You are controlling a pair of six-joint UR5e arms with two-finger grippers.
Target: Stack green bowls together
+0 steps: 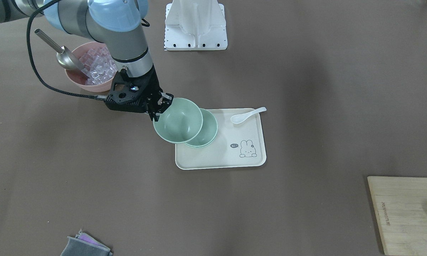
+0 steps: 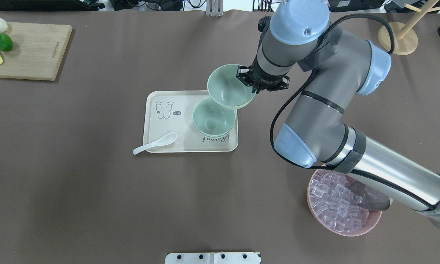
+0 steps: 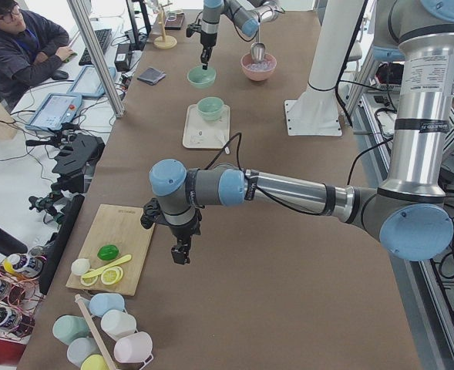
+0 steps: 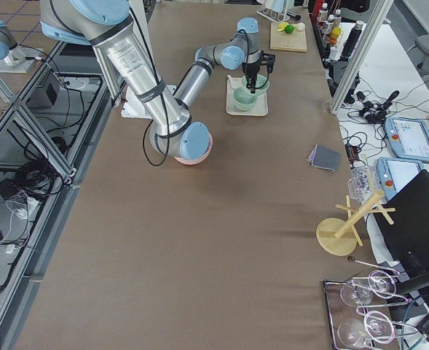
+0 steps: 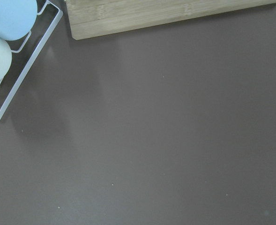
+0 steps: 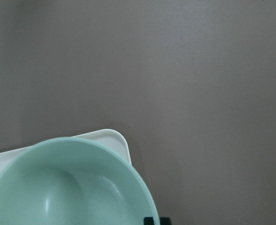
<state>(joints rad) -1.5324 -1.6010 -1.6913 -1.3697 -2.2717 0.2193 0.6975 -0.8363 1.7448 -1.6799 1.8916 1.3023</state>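
My right gripper [image 1: 162, 105] is shut on the rim of a pale green bowl [image 1: 178, 121] and holds it tilted in the air, over the tray's corner. This bowl also shows in the overhead view [image 2: 227, 86] and the right wrist view [image 6: 67, 187]. Another green bowl [image 1: 207, 133] stands upright on the cream tray [image 1: 217, 158], partly under the held one. I cannot tell whether a second bowl is nested in it. My left gripper [image 3: 180, 254] hangs above the table near the cutting board, far from the bowls. I cannot tell if it is open or shut.
A white spoon [image 1: 247, 114] lies on the tray's edge. A pink bowl [image 1: 92, 67] with clear cubes and a metal scoop stands beside my right arm. A wooden cutting board [image 2: 29, 51] with lime and lemon is at the table's far left. A grey cloth [image 1: 85, 247] lies at the edge.
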